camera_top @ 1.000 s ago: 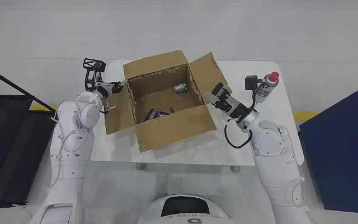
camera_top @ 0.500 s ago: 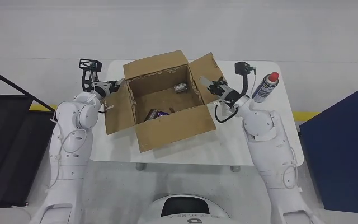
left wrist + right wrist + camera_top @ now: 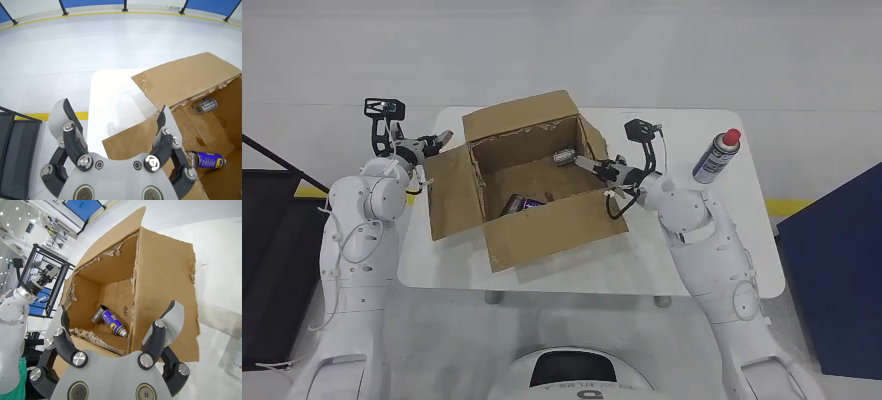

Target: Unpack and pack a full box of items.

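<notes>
The tabletop is white and smooth, with rounded corners. On its middle stands the box, of brown corrugated cardboard, open at the top with all four flaps spread outward. Its rims are torn and ragged, and on the far flap there is a shiny strip of tape.

Well apart from the box, at the far right of the tabletop, a silver spray can with a red cap stands upright. Inside the box, on the cardboard floor near the left wall, a blue can lies on its side; it is a cylinder with a bare metal end. Near the far wall of the box lies a short metal cylinder, silver, with grooves along its side and a hole in its end.

The left end effector is above the far left part of the tabletop, just beside the left flap. Its two fingers, with ribbed black pads, are wide apart and hold nothing. If one finger touches the flap, I cannot tell.

The right end effector is over the right rim of the box. Its fingers are also wide apart and hold nothing.
</notes>
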You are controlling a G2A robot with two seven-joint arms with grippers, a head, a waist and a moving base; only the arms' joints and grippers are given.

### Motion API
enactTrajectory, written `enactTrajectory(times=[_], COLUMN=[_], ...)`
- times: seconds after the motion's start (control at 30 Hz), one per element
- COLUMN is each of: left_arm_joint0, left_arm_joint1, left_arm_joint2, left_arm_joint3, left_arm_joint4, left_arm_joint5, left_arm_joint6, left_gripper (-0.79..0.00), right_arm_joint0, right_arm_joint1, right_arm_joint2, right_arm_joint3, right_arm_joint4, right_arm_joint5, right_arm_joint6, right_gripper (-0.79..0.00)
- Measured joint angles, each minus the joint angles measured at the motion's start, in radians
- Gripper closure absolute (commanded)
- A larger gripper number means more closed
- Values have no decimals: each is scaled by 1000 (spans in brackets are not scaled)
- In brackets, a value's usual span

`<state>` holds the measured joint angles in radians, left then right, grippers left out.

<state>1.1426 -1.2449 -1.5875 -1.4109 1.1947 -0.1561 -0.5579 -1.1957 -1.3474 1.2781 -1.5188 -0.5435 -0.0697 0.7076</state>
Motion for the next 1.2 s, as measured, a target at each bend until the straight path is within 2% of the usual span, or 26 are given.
enactTrajectory(times=[0.27,0.5,0.63,0.73,0.83,1.07,1.2], left_arm_joint0=[0,0,0,0,0,6,32], left_arm_joint1=[0,0,0,0,0,1,4], left_arm_joint2=[1,1,1,1,1,0,-5], left_arm_joint3=[0,0,0,0,0,-3,-16], left_arm_joint4=[-1,-1,-1,-1,-1,1,-5], left_arm_joint5=[-1,-1,-1,-1,-1,1,-11], left_arm_joint6=[1,1,1,1,1,10,38], left_gripper=[-785,-785,-785,-785,-785,-785,-785], right_arm_joint0=[-33,-61,-76,-95,-120,-121,-126], right_arm_joint1=[15,30,40,48,53,53,52], right_arm_joint2=[-5,-14,-2,32,78,74,46], right_arm_joint3=[-54,-100,-119,-137,-153,-157,-214], right_arm_joint4=[62,145,205,245,242,242,262], right_arm_joint5=[-52,-147,-205,-230,-217,-219,-279], right_arm_joint6=[156,300,342,321,230,243,181], right_gripper=[-785,-785,-785,-785,-785,-785,-785])
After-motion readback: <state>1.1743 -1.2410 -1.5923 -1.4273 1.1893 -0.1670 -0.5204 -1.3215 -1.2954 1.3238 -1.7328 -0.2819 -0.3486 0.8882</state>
